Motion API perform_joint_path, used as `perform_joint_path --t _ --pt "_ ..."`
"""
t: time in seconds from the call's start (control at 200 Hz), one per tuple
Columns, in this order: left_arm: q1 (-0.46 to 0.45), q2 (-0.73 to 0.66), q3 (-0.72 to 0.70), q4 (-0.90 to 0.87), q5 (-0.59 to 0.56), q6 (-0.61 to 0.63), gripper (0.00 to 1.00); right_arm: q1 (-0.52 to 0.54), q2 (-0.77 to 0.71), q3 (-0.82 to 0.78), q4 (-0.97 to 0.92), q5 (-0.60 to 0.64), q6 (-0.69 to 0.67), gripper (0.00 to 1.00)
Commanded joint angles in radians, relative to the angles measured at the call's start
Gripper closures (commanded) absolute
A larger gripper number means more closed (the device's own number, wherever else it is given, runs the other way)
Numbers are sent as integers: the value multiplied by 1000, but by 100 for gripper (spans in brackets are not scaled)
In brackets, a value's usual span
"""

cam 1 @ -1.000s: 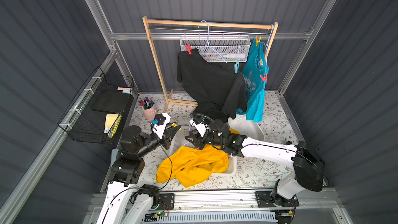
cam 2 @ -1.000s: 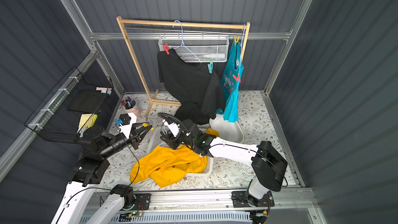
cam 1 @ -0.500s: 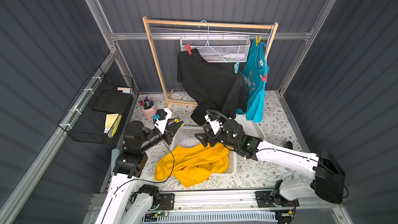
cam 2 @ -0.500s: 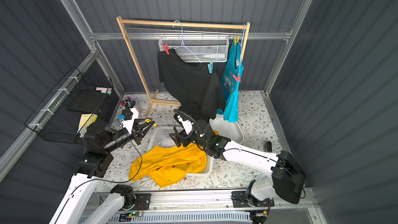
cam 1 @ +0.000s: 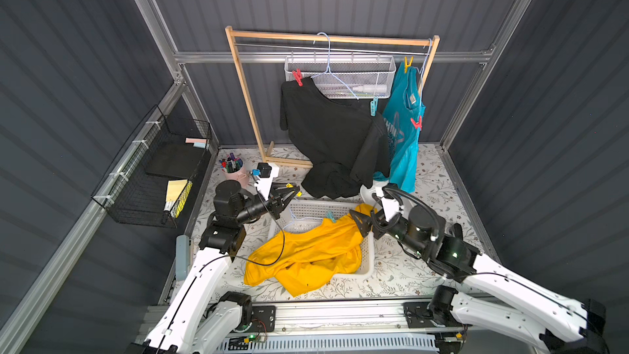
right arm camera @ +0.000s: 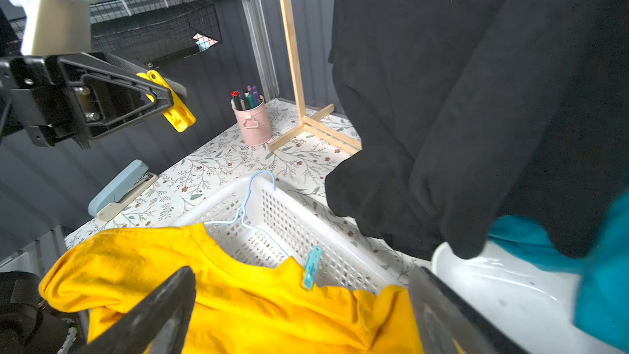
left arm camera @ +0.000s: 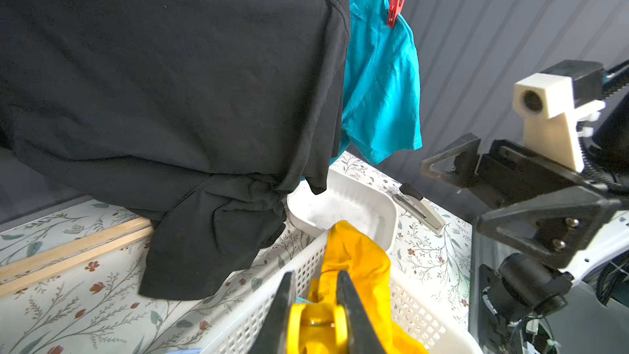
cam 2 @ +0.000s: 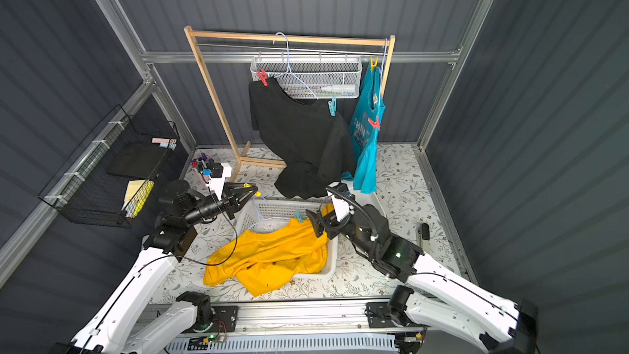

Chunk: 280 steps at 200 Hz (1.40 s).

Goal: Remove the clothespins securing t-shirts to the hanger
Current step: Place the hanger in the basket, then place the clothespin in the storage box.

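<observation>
My left gripper (cam 1: 293, 191) is shut on a yellow clothespin (left arm camera: 316, 325), held above the basket's far left corner. The mustard t-shirt (cam 1: 306, 253) lies over the white basket (cam 1: 369, 257), still on its light-blue hanger (right arm camera: 245, 206), with a teal clothespin (right arm camera: 312, 266) at its shoulder. My right gripper (right arm camera: 303, 301) hangs open over that shirt, fingers wide, nothing between them. On the wooden rack, the black t-shirt (cam 1: 330, 131) carries a red clothespin (cam 1: 297, 77) and a teal one (cam 1: 373, 105). The teal t-shirt (cam 1: 405, 137) carries a yellow clothespin (cam 1: 407, 64) and a red one (cam 1: 416, 123).
A pink cup of pens (cam 1: 233, 170) and a pale blue stapler (right arm camera: 119, 189) sit at the left. A white tub (left arm camera: 343, 206) stands behind the basket under the black shirt's hem. A black wire basket (cam 1: 153, 171) hangs on the left wall, and a white mesh basket (cam 1: 340, 76) on the back wall's rail, behind the rack.
My right gripper has opened wide and drawn back to the right, off the mustard shirt. My left gripper, still holding the yellow clothespin, has shifted slightly right and back, to the basket's far left corner.
</observation>
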Motion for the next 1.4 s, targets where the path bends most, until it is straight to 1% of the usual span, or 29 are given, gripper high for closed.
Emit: perform_joint_path --t 0.0,0.08,0.13,0.245,0.31,0.445,0.605,0.75,0.835,0.965,1.091,1.111,1.166,1.211,1.266,1.306,1.326,1.361,1.396 --pt "-11 17 -32 171 41 -122 99 -5 -115 -34 -97 101 -52 1" --pt "-28 46 -47 250 39 -176 100 -6 -202 -55 -137 146 -74 1" --pt "-54 66 -47 278 23 -189 100 -7 -256 -71 -155 169 -87 1" --pt "-168 133 -22 286 -57 -162 100 -8 -378 -110 -191 238 -104 1" --pt "-241 185 0 301 -94 -153 100 -8 -445 -126 -195 285 -81 1" --pt "-330 311 16 454 -92 -238 100 -8 -586 -136 -196 303 -52 1" --pt "-464 462 115 421 -167 -179 100 -7 -685 -109 -272 391 -43 1" --pt "-565 648 261 410 -186 -160 100 -6 -723 -114 -312 469 -11 1" --pt "-600 762 349 409 -169 -166 100 -6 -735 -122 -328 499 10 1" --pt "-609 902 436 435 -113 -238 100 -5 -750 -125 -354 524 37 1" --pt "-630 989 495 439 -154 -233 100 -5 -769 -119 -380 548 59 1" --pt "-632 1002 537 435 -166 -233 100 -5 -772 -118 -381 551 59 1" --pt "-638 1038 573 427 -191 -236 100 -5 -778 -119 -380 557 61 1" --pt "-640 1065 598 426 -201 -243 93 -5 -781 -119 -380 561 60 1" --pt "-644 1094 625 424 -209 -248 89 -4 -781 -119 -382 563 63 1" --pt "-647 1112 642 420 -217 -252 82 -6 -780 -120 -383 565 63 1" --pt "-648 1119 648 418 -223 -254 76 -5 -780 -120 -383 564 62 1" --pt "-649 1129 658 410 -237 -262 60 -4 -779 -120 -384 563 62 1" --pt "-651 1135 663 398 -252 -270 51 -4 -779 -119 -384 564 62 1"
